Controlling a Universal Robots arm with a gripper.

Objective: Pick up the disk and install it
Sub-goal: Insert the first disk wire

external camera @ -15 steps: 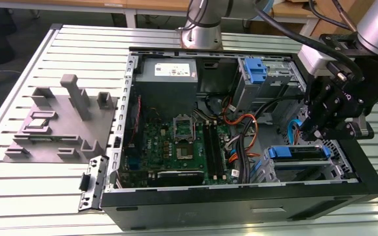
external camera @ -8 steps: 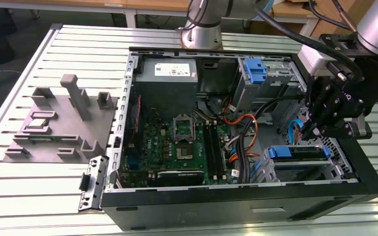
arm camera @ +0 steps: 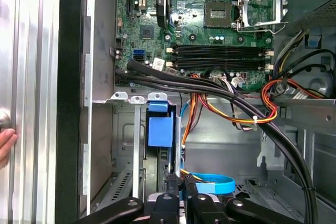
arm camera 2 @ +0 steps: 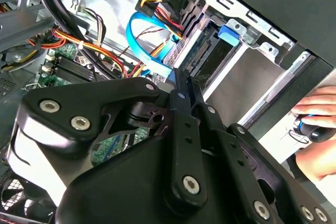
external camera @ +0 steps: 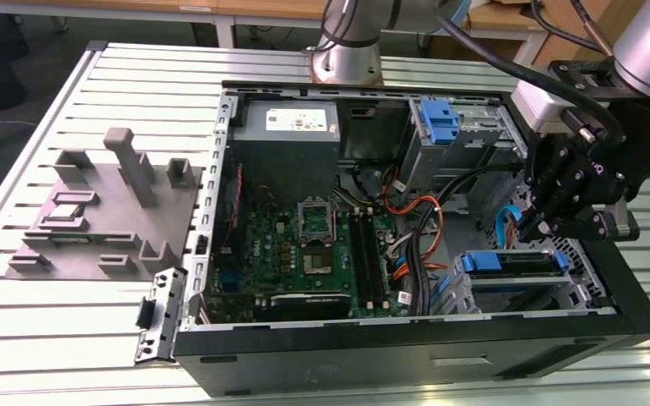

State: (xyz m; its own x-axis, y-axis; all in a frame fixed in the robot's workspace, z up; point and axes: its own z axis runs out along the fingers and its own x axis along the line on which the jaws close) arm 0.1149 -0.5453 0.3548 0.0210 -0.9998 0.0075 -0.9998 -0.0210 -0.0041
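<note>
1. Where the open computer case [external camera: 596, 288] lies on its side, the disk [external camera: 513, 264] sits in the drive cage at the case's corner nearest the exterior view's right, showing a blue plastic rail on top and a dark edge below it.
2. In the first wrist view the disk [arm camera: 160, 129] shows mostly as a blue plastic tab and rail, standing on edge in the metal bay beside the case's black wall.
3. In the second wrist view the disk [arm camera 2: 210, 51] is a dark slab slotted into the silver cage, with a blue clip at its end.
4. The gripper [external camera: 560, 222] hangs just above the cage, near the disk; its black fingers [arm camera: 176, 192] appear drawn close together with nothing between them, though the angle is poor.
5. A blue flat cable [arm camera: 210, 183] curls just beside the fingertips, and bundled black, orange and yellow wires cross over the green motherboard [external camera: 302, 254].
6. The case rests on a ribbed aluminium surface [external camera: 77, 338], which also carries a grey fixture block [external camera: 105, 211].
7. A person's hand [arm camera 2: 317, 116] rests over the aluminium surface, apart from the case, and wooden furniture stands behind the surface.
</note>
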